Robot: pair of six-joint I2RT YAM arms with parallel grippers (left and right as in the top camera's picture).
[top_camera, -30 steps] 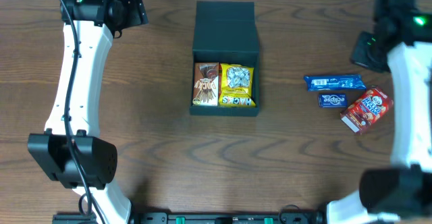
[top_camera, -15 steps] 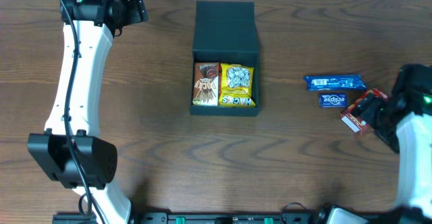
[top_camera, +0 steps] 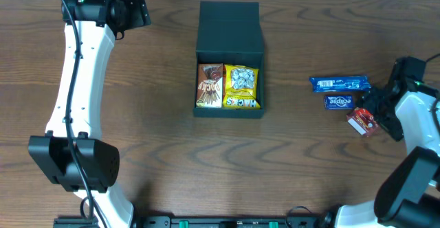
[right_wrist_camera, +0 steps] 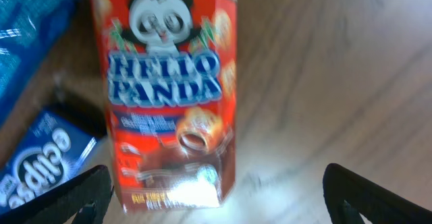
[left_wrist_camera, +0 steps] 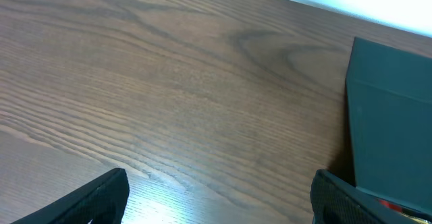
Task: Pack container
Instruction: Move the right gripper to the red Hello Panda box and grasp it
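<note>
The container (top_camera: 230, 111), a dark teal-grey box, stands mid-table with its flap lid (top_camera: 230, 25) folded back. Inside lie a brown snack packet (top_camera: 210, 86) and a yellow one (top_camera: 241, 87). At the right, my right gripper (top_camera: 380, 111) hangs open over a red Hello Panda box (top_camera: 362, 123). In the right wrist view the Hello Panda box (right_wrist_camera: 169, 96) lies on the wood between the wide jaws of the right gripper (right_wrist_camera: 219, 197), nearer the left finger. My left gripper (top_camera: 134, 12) is open at the far left corner; the left gripper (left_wrist_camera: 219, 204) holds nothing, with the container (left_wrist_camera: 391, 116) to its right.
A blue bar packet (top_camera: 339, 84) and a small blue Eclipse pack (top_camera: 337, 102) lie just left of the red box. In the right wrist view the Eclipse pack (right_wrist_camera: 40, 163) sits beside the left finger and the blue packet (right_wrist_camera: 27, 21) further up.
My right arm swung from the back right corner down to the red box, and its jaws went from shut to wide open. The left arm stayed put.
</note>
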